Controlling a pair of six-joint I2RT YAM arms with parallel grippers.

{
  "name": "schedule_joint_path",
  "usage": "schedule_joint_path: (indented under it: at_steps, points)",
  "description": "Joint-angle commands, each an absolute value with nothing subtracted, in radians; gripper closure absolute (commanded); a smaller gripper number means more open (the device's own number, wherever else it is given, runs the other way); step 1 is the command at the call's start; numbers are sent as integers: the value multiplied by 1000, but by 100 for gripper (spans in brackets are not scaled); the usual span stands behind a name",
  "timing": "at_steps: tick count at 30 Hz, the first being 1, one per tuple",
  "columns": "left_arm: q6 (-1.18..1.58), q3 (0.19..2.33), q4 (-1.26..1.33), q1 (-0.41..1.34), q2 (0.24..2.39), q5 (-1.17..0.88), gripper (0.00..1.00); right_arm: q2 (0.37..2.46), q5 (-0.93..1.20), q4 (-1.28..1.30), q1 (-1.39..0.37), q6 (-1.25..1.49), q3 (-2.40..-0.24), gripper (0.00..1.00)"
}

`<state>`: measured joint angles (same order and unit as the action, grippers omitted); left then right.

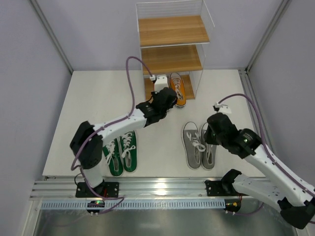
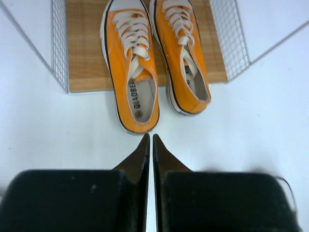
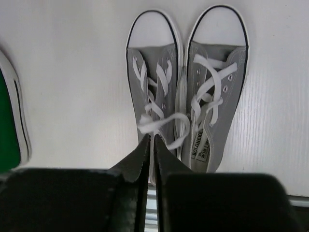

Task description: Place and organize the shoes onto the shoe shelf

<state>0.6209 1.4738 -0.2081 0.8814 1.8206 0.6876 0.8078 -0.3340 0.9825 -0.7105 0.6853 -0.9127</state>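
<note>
Shelf: three-tier rack [image 1: 172,30] of light brown wooden boards in a thin white wire frame, standing at the far edge of the white surface [image 1: 98,98].
Orange pair: orange canvas lace-up sneakers [image 2: 133,72] side by side on the bottom board, toes pointing inward, heels hanging past the board's front edge over the surface.
Left pincer [image 2: 149,139]: fingers pressed together with nothing between them, tips just behind the heel of the left-hand orange sneaker; contact cannot be told.
Grey pair: grey canvas sneakers [image 3: 217,87] lying side by side and touching on the surface at the right, toes toward the rack.
Right pincer [image 3: 149,140]: fingers closed together, nothing visibly gripped, tips over the rear of the left grey sneaker.
Green pair: green canvas sneakers [image 1: 129,150] side by side at the near left of the surface, well apart from the rack.
</note>
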Motion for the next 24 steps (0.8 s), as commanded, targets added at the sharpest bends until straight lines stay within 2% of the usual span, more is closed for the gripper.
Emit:
schedule_joint_path:
  at_steps: [1,2,6,8,9,11,12,13,14,15,16,17,20,24]
  points:
    - [719,1322,-324,803,1644,473,100,1030,-362,877,-587,621,-1057,96]
    - [730,1289,-324,778,1611,407,100,1069,-316,862,-536,612,-1107,95]
    - [729,1213,-341,680,1482,362,100,1179,-114,678,-301,575,-1150,96]
    - [747,1203,-347,580,1457,296,100,1218,53,539,-160,613,-1143,96]
    - [765,1192,-322,490,1456,188,100,1233,107,499,-116,627,-1141,96]
    - [850,1143,-276,399,1457,91,100,1297,185,391,-30,655,-1143,85]
    - [882,1131,-215,314,1466,-37,100,1321,248,368,-17,673,-1152,80]
    - [903,1124,-195,281,1479,-81,100,1353,268,335,-17,679,-1182,72]
    - [929,1137,-183,255,1515,-124,100,1409,290,321,33,687,-1201,71]
    - [937,1150,-163,211,1535,-183,100,1448,339,296,46,718,-1218,72]
    - [942,1169,-155,190,1563,-221,100,1483,371,234,58,730,-1253,86]
    - [960,1213,-144,149,1633,-256,100,1568,392,204,77,773,-1278,96]
    - [1037,1282,-54,92,1756,-402,100,1714,505,123,97,818,-1412,96]
    - [1066,1475,-44,55,1971,-521,100,1903,496,156,98,819,-1613,96]
